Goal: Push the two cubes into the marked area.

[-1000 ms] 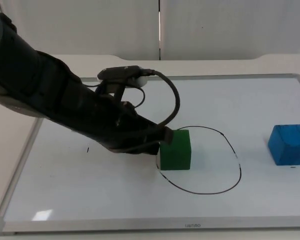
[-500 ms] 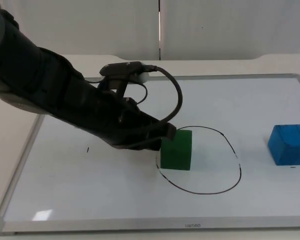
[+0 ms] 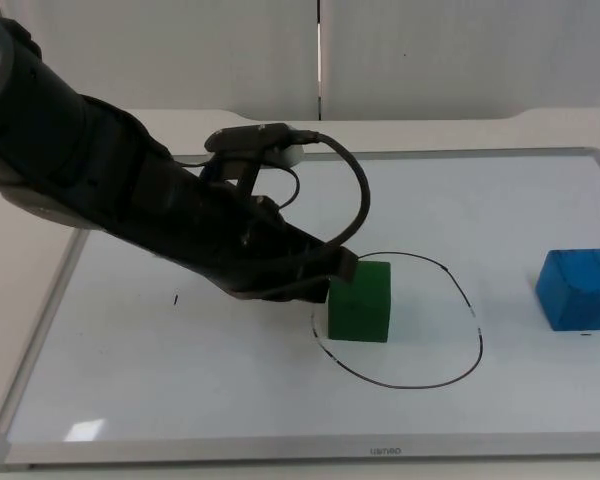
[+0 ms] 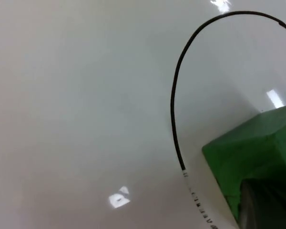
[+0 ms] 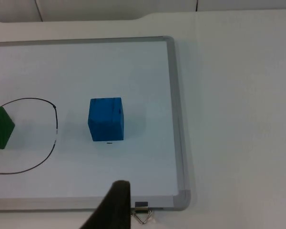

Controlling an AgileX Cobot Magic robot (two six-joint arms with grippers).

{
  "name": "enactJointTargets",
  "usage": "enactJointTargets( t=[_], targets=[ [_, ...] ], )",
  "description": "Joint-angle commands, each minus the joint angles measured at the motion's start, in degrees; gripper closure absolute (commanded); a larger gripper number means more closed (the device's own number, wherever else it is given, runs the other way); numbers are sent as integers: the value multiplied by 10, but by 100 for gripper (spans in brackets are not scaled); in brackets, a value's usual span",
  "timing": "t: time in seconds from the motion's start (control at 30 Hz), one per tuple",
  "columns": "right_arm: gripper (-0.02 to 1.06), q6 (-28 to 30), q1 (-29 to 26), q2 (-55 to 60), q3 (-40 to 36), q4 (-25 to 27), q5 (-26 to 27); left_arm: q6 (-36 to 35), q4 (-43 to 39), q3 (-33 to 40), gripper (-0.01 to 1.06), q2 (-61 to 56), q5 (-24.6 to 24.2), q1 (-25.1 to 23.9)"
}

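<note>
A green cube [image 3: 360,302] sits just inside the left edge of a hand-drawn black oval [image 3: 479,345] on the whiteboard. My left gripper [image 3: 332,278] is low over the board and pressed against the cube's left side. In the left wrist view the green cube [image 4: 252,152] lies right in front of a black fingertip [image 4: 262,207], with the oval's line [image 4: 174,95] curving past it. A blue cube [image 3: 578,290] stands to the right, outside the oval. My right gripper [image 5: 115,200] waits back from the board's corner, looking onto the blue cube [image 5: 106,119] and the green cube [image 5: 0,128].
The whiteboard's grey frame [image 3: 300,452] borders the work area, and the grey partition rises behind it. A small black tick [image 3: 176,299] marks the board at the left. A metal clip [image 5: 142,215] hangs at the frame near the right gripper.
The left arm has slid a little to the right, pushing the green cube farther into the oval. The blue cube has stayed in place.
</note>
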State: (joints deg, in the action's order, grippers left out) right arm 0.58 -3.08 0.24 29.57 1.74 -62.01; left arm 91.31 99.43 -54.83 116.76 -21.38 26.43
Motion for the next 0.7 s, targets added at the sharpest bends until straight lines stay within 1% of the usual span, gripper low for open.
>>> enactJointTargets(
  t=[0.0, 0.4, 0.47, 0.53, 0.57, 0.6, 0.67],
  targets=[
    [-1, 3, -2, -2, -1, -1, 2, -2, 5, -3, 105, -1, -10, 4],
    [-1, 3, -2, -2, -1, -1, 2, -2, 5, -3, 105, -6, -5, 4],
    [-1, 3, -2, -2, -1, -1, 2, -2, 5, -3, 105, -13, 16, 0],
    [-1, 3, -2, -2, -1, -1, 2, -2, 3, -3, 105, -35, 59, -15],
    [-1, 3, -2, -2, -1, -1, 2, -2, 3, -3, 105, -35, 59, -15],
    [-1, 3, -2, -2, -1, -1, 2, -2, -1, -3, 105, -46, 70, -24],
    [-1, 3, -2, -2, -1, -1, 2, -9, -9, -3, 105, -77, 70, -44]
  ],
)
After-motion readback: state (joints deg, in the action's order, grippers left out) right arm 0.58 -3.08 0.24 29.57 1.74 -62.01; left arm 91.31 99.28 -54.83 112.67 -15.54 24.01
